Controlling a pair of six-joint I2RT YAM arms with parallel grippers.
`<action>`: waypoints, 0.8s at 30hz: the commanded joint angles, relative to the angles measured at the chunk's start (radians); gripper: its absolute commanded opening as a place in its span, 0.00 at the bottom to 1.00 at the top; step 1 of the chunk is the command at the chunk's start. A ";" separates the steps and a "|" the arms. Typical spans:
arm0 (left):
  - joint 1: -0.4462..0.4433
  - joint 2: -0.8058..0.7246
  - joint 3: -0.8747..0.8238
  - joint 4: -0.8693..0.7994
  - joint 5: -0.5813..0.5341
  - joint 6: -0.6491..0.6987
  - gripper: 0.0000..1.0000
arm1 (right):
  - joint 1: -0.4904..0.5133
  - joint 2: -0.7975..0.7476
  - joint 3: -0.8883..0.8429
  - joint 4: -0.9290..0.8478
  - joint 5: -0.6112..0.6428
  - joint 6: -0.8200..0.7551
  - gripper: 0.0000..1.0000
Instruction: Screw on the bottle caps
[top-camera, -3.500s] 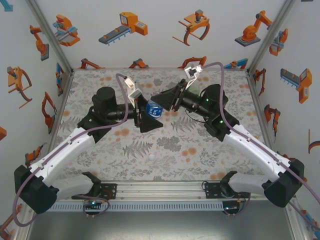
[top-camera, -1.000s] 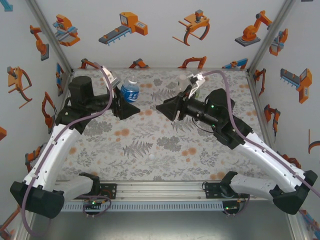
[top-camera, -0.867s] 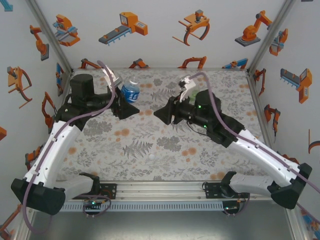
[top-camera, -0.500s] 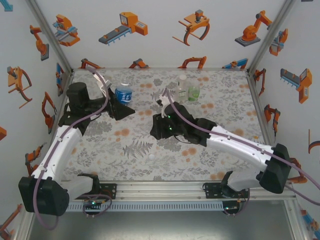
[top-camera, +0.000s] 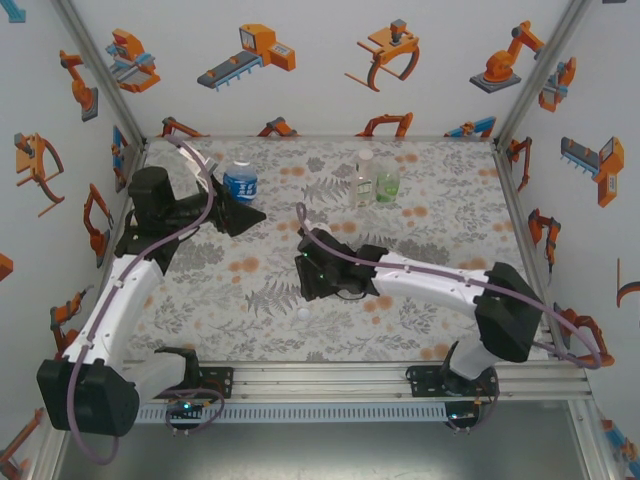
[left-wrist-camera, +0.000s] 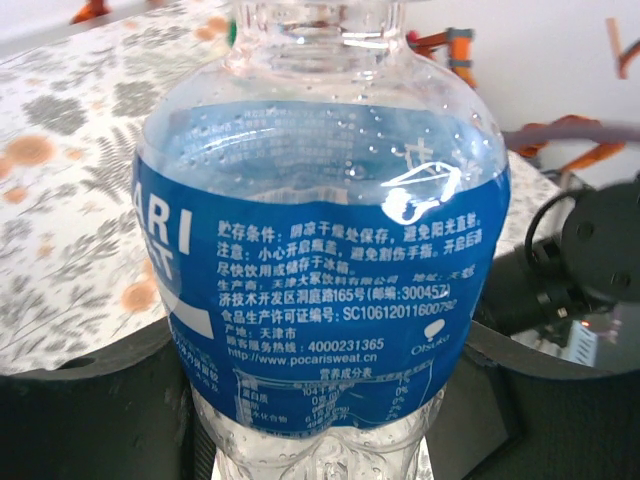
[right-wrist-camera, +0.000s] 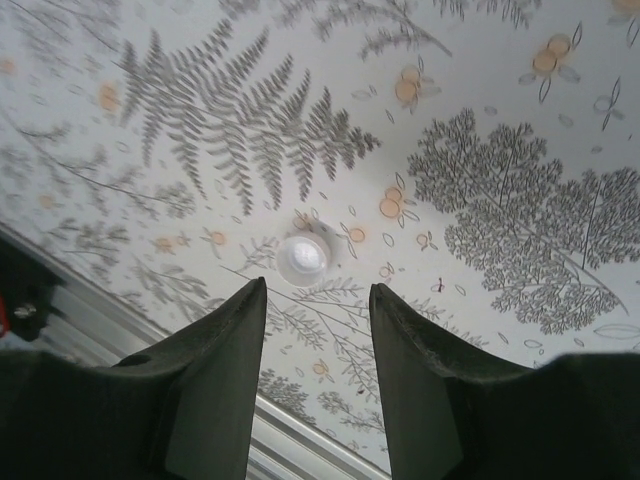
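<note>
At most part of the task is done. The left gripper has its fingers clamped on the lower body of the blue-labelled bottle, which it holds upright in the air at the left. Its mouth is cut off in the left wrist view, so I cannot tell whether it is capped. A loose white cap lies near the front. The right gripper hangs over it, fingers apart and empty. The slim clear bottle and the green-tinted bottle stand close together at the back, their tops too small to judge. The surface is a grey fern print with orange blossoms. The white walls carry orange robot drawings.
</note>
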 joint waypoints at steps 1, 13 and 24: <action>0.003 -0.049 0.000 -0.066 -0.147 0.075 0.00 | 0.028 0.066 0.067 -0.085 0.043 0.026 0.45; 0.004 -0.065 -0.008 -0.084 -0.243 0.078 0.00 | 0.093 0.242 0.168 -0.131 0.053 0.026 0.49; 0.002 -0.056 -0.004 -0.084 -0.230 0.073 0.00 | 0.094 0.320 0.212 -0.168 0.066 0.029 0.44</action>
